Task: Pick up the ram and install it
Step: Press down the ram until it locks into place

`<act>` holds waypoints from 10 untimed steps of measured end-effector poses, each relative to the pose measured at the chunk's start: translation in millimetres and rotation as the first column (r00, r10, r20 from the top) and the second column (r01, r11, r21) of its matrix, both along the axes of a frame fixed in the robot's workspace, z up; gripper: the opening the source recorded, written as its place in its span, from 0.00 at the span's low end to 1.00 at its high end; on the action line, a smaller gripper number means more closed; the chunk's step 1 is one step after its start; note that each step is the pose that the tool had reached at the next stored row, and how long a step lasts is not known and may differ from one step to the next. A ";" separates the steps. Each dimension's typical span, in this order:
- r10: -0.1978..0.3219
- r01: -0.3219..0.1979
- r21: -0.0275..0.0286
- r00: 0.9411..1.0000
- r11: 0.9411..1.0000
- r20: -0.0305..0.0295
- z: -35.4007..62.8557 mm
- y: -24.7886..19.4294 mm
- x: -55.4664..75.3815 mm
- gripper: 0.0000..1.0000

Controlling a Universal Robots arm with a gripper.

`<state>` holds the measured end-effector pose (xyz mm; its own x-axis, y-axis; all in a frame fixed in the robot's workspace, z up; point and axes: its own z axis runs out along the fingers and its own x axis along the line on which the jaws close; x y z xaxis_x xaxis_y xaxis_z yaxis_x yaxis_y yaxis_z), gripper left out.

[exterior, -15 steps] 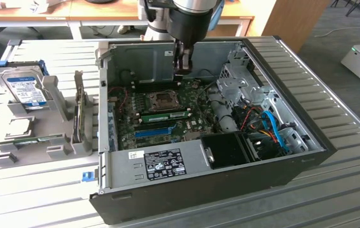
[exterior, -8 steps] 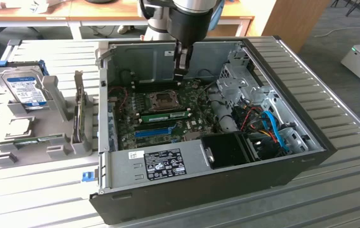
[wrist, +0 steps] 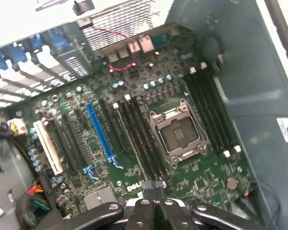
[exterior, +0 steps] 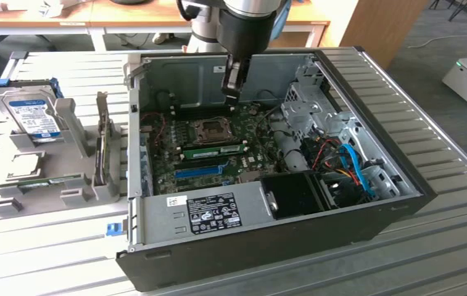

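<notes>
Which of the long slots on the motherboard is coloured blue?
The blue slot is the one meant. It runs between the white slot and the square processor socket. Every other long slot on the board is black or white.

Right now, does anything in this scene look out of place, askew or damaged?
Nothing looks spilled, broken or askew. The computer case lies open on its side, its CPU socket bare, and the hard drive stands on edge in a grey holder beside it. The end effector hangs above the motherboard.
</notes>
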<state>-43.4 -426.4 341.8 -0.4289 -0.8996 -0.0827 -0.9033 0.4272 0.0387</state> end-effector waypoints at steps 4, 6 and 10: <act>-0.065 0.065 0.000 0.998 0.998 0.001 -0.1 0.0 0.0 0.11; -0.097 0.097 0.000 0.995 0.995 0.001 -0.1 0.0 0.0 0.11; -0.167 0.167 0.000 0.986 0.986 0.001 -0.1 0.0 0.0 0.11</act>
